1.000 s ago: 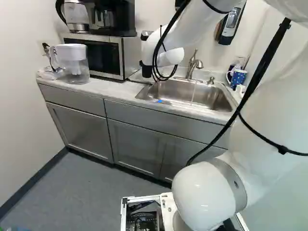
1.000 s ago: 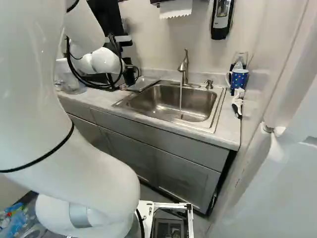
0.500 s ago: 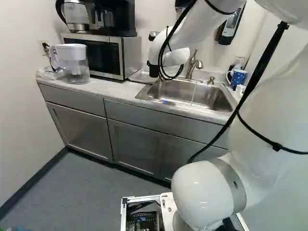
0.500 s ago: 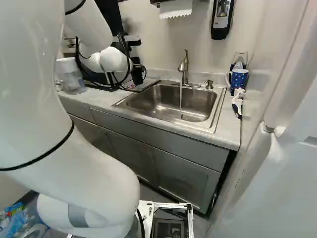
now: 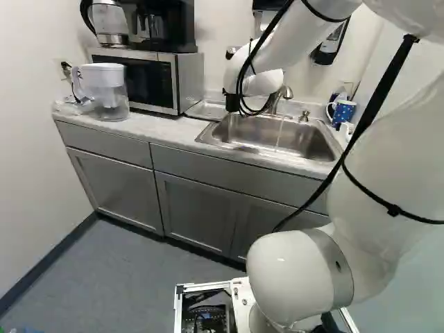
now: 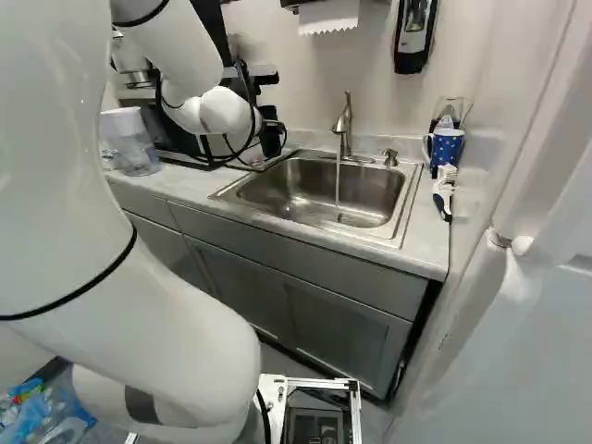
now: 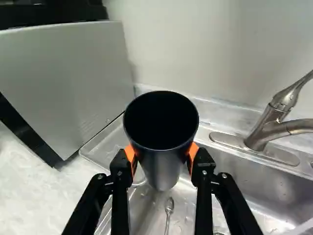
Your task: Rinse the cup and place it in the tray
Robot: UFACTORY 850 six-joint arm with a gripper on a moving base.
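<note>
Wrist view shows our gripper (image 7: 161,155) clamped on the dark tumbler (image 7: 162,171), an orange pad pressed to each side below the rim. We hold it near the corner of the sink (image 6: 305,202), beside the tray (image 5: 203,111), its mouth facing the camera. It looks like smooth metal: stiff, probably light while drained, heavier with water in it, slippery once wet, and unlikely to break. The sidewalls are the right place to hold, leaving the mouth clear for rinsing; we'd squeeze firmly and tip slowly, as a wet wall could slide or turn between the pads.

Water runs from the faucet (image 6: 343,125) into the steel basin. The tray sits on the pale countertop (image 5: 156,130), between sink and microwave (image 5: 139,82). The spotted blue mug (image 6: 447,148) stands past the faucet, against the side wall.
</note>
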